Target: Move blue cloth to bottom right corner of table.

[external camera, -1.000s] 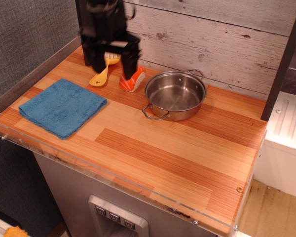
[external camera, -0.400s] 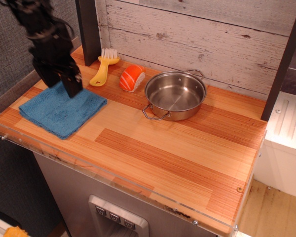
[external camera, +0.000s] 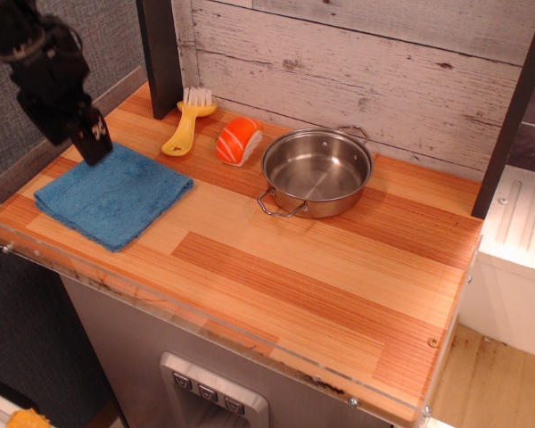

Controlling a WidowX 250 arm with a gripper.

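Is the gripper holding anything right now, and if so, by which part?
Nothing looks held. The gripper sits at the far edge of the blue cloth, which lies flat; whether its fingers are open is unclear.

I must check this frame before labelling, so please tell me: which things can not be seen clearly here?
- End effector: dark and seen from one side in the only view; open or shut cannot be told, nor whether it touches the blue cloth.
- Arm: cut off by the top-left edge.
- Table: near edge cut off by the bottom border.
- Yellow brush: bristle detail too small.
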